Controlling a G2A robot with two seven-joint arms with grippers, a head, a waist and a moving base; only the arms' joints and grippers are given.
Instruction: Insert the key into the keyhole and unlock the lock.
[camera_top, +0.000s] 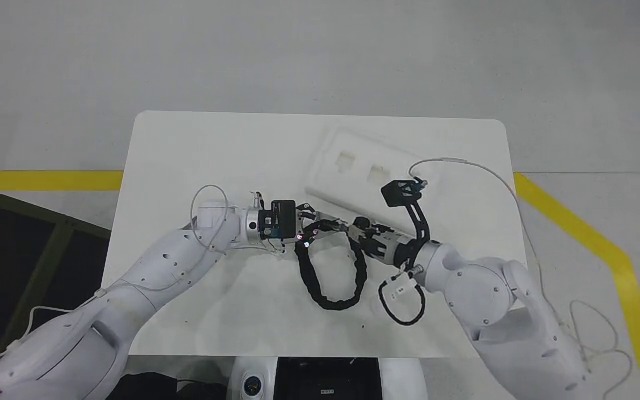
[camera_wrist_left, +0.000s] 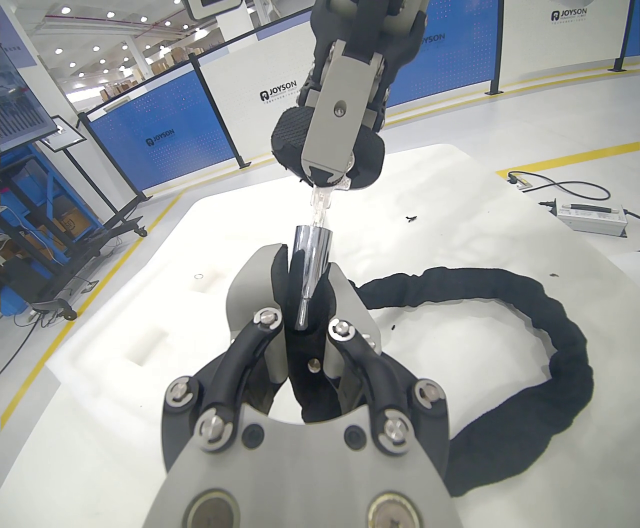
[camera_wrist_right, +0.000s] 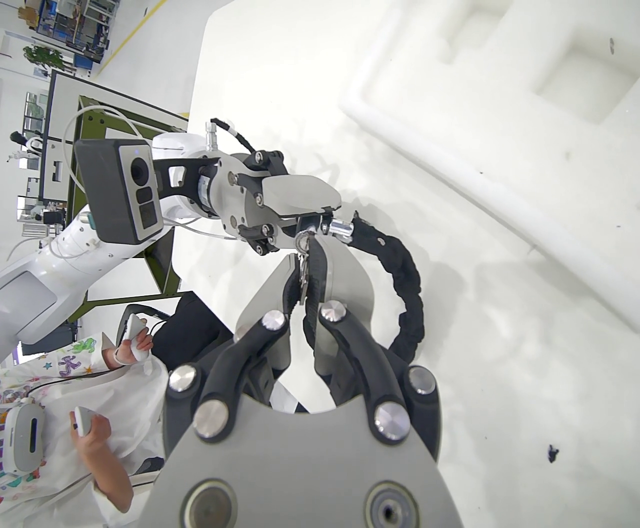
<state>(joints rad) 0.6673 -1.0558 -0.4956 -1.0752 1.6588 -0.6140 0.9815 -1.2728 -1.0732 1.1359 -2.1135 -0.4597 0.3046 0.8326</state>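
Left wrist view showed what the top view could not. The left gripper (camera_wrist_left: 305, 260) was clamped on the chrome barrel of the lock (camera_wrist_left: 310, 280), which stood out past its fingertips. The blade of the key (camera_wrist_left: 320, 207) met the barrel's far end, with most of the blade outside. The key's head was pinched between the black pads of the right gripper (camera_wrist_left: 327, 172), directly opposite.

Right wrist view looked along the key from behind. The lock's round face sat just beyond that gripper's fingertips, and the black sleeved cable (camera_wrist_right: 405, 285) curved away from it. How deep the key sat could not be told from this view.

Top view showed the two arms reaching in from opposite sides and meeting tip to tip over the middle of the table (camera_top: 200, 150). The cable's loop lay on the side toward the robot, and a white foam tray (camera_top: 370, 170) lay beyond the grippers.
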